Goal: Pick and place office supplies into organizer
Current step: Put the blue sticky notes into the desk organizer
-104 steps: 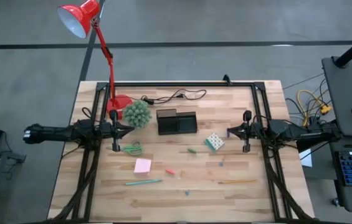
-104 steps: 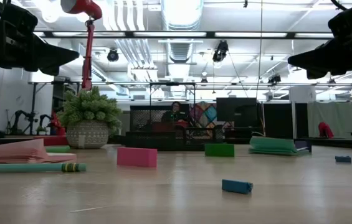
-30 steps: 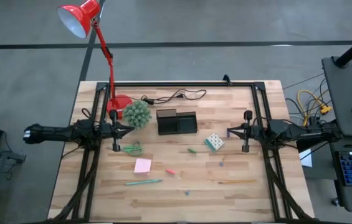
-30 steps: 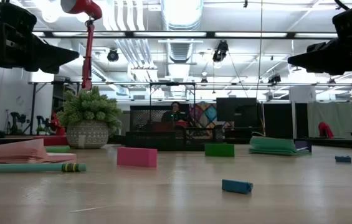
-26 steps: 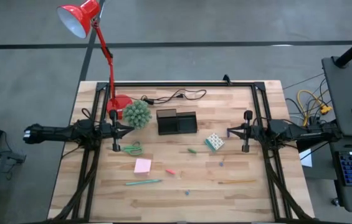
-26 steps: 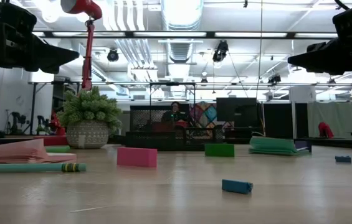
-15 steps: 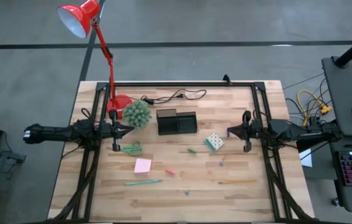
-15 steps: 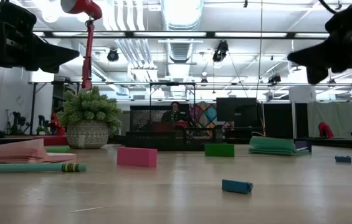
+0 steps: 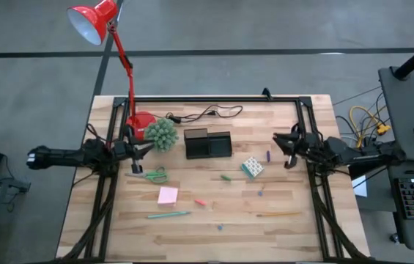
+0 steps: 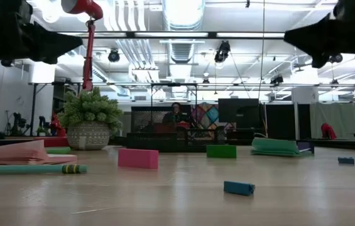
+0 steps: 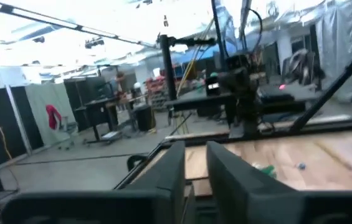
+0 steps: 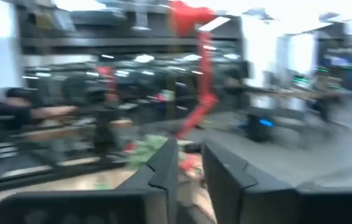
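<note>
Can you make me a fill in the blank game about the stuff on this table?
1. The desk lamp is colored ____.
2. The sticky-note pad on the table is colored ____.
3. The scissors have handles colored ____.
4. The black organizer sits right beside the spiky green ____.

Missing words: red; pink; green; plant

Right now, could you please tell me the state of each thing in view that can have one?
left gripper: slightly open, empty, above the table's left side.
right gripper: slightly open, empty, above the right side.
organizer: no supplies visible inside.
pink sticky-note pad: flat on the table, outside the organizer.
green-handled scissors: lying on the table.
red desk lamp: upright; lit or not, cannot tell.
</note>
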Controlling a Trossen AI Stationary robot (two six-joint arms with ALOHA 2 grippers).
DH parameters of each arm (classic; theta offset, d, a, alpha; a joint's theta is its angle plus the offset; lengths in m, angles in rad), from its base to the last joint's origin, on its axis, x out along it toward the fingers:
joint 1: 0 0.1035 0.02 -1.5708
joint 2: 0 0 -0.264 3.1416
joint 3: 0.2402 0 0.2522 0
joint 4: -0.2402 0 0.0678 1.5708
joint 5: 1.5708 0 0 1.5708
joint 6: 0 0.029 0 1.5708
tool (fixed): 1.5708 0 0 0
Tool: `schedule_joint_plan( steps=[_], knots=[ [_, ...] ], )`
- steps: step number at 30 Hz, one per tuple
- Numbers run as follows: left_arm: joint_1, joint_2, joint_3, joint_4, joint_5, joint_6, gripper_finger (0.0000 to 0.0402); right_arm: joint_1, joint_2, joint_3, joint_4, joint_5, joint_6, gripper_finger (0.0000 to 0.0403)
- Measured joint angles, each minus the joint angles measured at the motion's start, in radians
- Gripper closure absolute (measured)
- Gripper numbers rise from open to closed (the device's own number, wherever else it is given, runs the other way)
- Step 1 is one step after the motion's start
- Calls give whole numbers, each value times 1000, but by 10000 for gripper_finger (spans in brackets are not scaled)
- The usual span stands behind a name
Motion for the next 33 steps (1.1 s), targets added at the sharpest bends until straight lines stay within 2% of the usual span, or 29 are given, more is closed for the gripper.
schedule_joint_plan(
  steps=[3, 7, 9, 14, 16, 21, 24, 29, 33],
  knots=[
    [0, 11, 3, 49, 0, 24, 299, 0, 51, 37, 1, 83, 32, 296],
    [0, 25, 7, 123, 1, 25, 271, 0, 142, 120, -5, 88, 102, 263],
    [0, 30, 21, 136, 1, 27, 265, 1, 193, 181, -48, 112, 191, 252],
    [0, 60, 57, 137, 2, 21, 263, 1, 329, 391, -335, 249, 412, 244],
    [0, 75, 75, 138, 2, 21, 263, 0, 384, 480, -467, 263, 506, 247],
    [0, 97, 102, 133, 2, 21, 263, 0, 514, 675, -807, 242, 735, 257],
    [0, 107, 113, 141, 2, 18, 262, 0, 592, 763, -951, 197, 834, 262],
    [0, 112, 111, 131, 2, 19, 262, 5, 727, 839, -1014, 59, 857, 267],
    [0, 107, 111, 153, 2, 19, 262, 24, 848, 878, -1019, 32, 858, 269]
  ],
)
